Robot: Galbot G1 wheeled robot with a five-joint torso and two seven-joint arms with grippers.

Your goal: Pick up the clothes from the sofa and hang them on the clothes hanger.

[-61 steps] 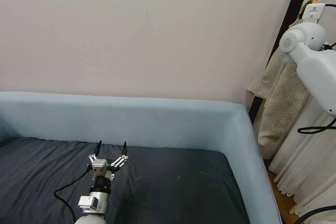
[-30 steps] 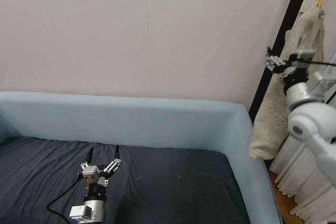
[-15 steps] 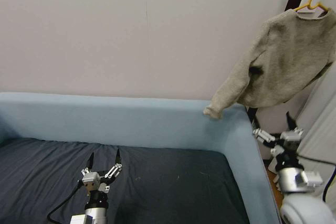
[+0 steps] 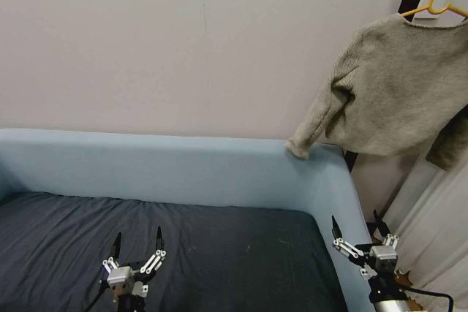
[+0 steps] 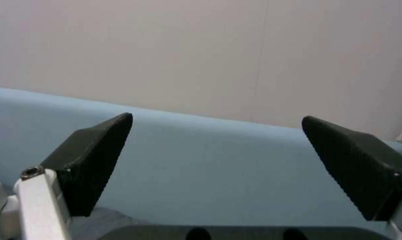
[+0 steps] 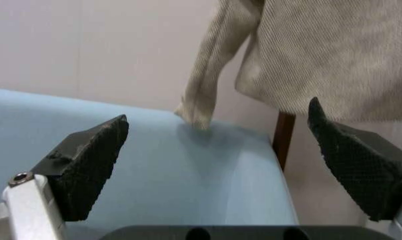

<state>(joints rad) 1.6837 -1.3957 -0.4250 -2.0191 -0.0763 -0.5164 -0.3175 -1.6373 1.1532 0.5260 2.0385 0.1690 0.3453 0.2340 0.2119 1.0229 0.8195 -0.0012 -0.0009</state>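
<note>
1. Sweater [image 4: 395,100] hangs on the yellow hanger [image 4: 439,1], with one cuff down at the sofa [image 4: 183,166] back corner.
2. Looks like soft, floppy, light knit. I'd grab the shoulders or collar, not a sleeve.
3. Left gripper [image 4: 139,235] and right gripper [image 4: 355,217] sit low, both spread wide and empty.

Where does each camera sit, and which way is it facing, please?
Head view: on the robot's head, facing the sofa, wall and hung sweater; left claw and right claw show low, both open.
Left wrist view: behind the left claw's fingers, facing the sofa back and wall.
Right wrist view: behind the right claw's fingers, facing the sweater's sleeve.
Shared: head and right wrist views both show the sleeve's cuff by the sofa corner.
</note>
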